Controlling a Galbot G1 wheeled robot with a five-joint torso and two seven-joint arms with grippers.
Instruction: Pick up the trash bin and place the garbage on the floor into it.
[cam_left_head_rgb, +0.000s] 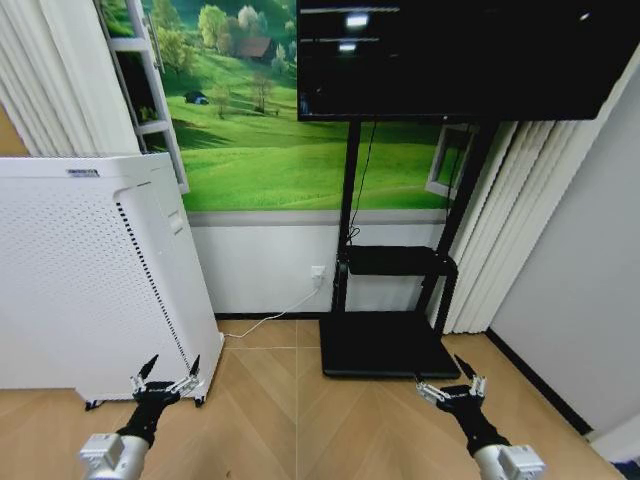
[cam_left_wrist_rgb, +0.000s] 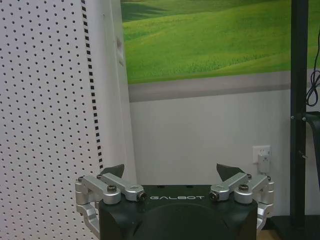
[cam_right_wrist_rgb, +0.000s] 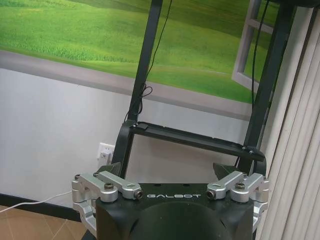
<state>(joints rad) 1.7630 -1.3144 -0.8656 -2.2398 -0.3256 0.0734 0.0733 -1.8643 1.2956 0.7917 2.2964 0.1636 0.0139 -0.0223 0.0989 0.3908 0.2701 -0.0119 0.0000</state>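
Note:
The trash bin and the garbage are out of view. The floor (cam_left_head_rgb: 300, 420) is light tan herringbone parquet stretching ahead of me to the wall. My left gripper (cam_left_head_rgb: 172, 368) hangs low at the left, open and holding nothing, just in front of a white perforated appliance; the left wrist view has it (cam_left_wrist_rgb: 171, 171) facing the wall. My right gripper (cam_left_head_rgb: 450, 378) hangs low at the right, also open with nothing in it, and in the right wrist view it (cam_right_wrist_rgb: 167, 169) points toward a black stand.
The white perforated appliance (cam_left_head_rgb: 90, 280) stands on the left on small feet. A black TV stand (cam_left_head_rgb: 390, 345) with a flat base and a shelf sits ahead under a dark screen (cam_left_head_rgb: 460, 55). A white cord (cam_left_head_rgb: 270, 322) runs to a wall outlet (cam_left_wrist_rgb: 261, 152). Curtains (cam_left_head_rgb: 510, 230) hang at the right.

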